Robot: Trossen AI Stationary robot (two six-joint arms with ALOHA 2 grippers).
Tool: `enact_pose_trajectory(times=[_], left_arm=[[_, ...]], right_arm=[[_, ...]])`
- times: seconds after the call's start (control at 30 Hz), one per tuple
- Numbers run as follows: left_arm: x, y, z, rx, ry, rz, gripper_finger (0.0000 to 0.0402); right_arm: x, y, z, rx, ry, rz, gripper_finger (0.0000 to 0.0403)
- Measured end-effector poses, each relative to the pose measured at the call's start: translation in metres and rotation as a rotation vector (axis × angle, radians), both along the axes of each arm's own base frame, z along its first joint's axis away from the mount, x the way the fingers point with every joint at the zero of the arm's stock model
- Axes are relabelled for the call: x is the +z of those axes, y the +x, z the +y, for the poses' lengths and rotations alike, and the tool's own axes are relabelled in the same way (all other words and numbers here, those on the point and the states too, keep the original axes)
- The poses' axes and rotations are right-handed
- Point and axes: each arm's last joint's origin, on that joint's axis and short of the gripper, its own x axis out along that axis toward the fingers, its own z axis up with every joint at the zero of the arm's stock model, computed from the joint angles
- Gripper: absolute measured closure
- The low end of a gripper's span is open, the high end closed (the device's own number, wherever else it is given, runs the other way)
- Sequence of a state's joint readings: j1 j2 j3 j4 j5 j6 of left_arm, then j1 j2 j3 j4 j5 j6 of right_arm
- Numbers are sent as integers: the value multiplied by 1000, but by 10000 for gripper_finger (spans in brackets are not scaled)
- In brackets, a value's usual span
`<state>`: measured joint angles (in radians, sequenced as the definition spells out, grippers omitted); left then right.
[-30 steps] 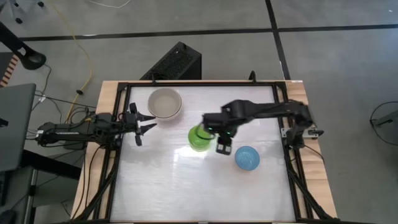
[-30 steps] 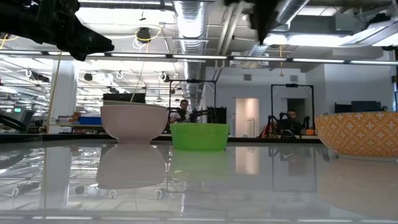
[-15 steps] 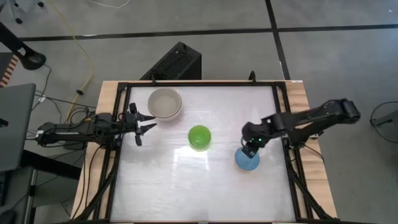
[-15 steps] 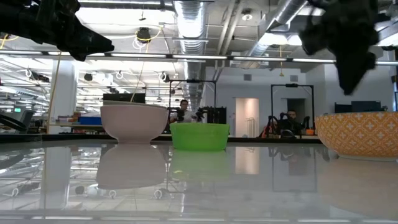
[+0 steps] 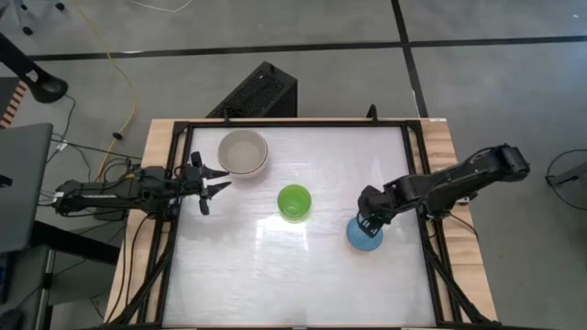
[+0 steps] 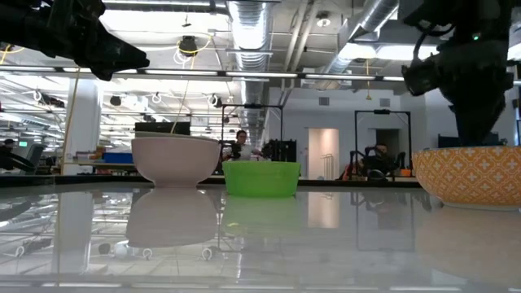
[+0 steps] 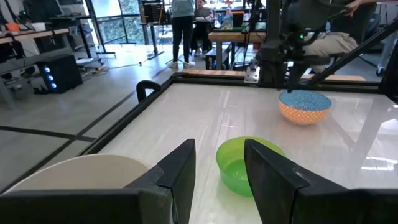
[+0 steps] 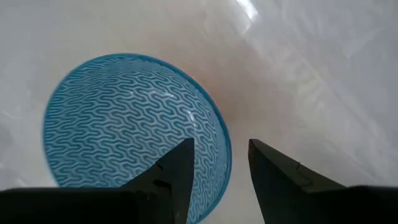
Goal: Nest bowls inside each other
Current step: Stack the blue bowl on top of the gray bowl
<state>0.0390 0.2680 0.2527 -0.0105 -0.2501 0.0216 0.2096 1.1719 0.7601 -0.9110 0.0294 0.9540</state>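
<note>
Three bowls stand on their bases on the white table. The cream-white bowl (image 5: pixel 243 152) is at the far left and the green bowl (image 5: pixel 294 203) in the middle. The blue bowl (image 5: pixel 364 236), wavy-patterned inside and orange-patterned outside (image 6: pixel 470 175), is at the right. My right gripper (image 5: pixel 370 223) points down over the blue bowl's far rim (image 8: pixel 225 146). It is open, one finger (image 8: pixel 177 171) over the inside and one (image 8: pixel 273 174) outside, and I see no touch. My left gripper (image 5: pixel 215 181) waits open and level at the left edge, beside the cream-white bowl (image 7: pixel 74 171).
A black rail frame (image 5: pixel 183 229) borders the table. A black box (image 5: pixel 260 92) sits beyond the far edge. The bare tabletop (image 5: pixel 275 275) stretches across the near half. People and desks show in the room behind the table.
My right gripper has left the spot beside the green bowl, swung toward the table's right edge and come down over the blue bowl, rolling about its own axis on the way. Its fingers keep the same gap. No bowl has moved.
</note>
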Motion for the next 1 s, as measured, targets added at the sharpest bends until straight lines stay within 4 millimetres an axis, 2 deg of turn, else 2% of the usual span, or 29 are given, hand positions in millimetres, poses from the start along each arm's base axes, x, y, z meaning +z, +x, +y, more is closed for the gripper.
enact_pose_trajectory(times=[0.43,0.53,0.77,0.9,1.0], left_arm=[[0,0,0,0,0,2,274],[0,0,0,-1,0,1,274],[0,0,0,-1,-4,0,274],[0,0,0,-1,-7,-1,274],[0,0,0,-1,-7,-1,274]], right_arm=[[-32,19,3,105,-47,151,240],[-34,21,2,105,-12,161,269],[-31,21,-7,87,16,147,383],[-27,23,-15,82,54,108,381],[-13,25,-22,60,55,48,383]])
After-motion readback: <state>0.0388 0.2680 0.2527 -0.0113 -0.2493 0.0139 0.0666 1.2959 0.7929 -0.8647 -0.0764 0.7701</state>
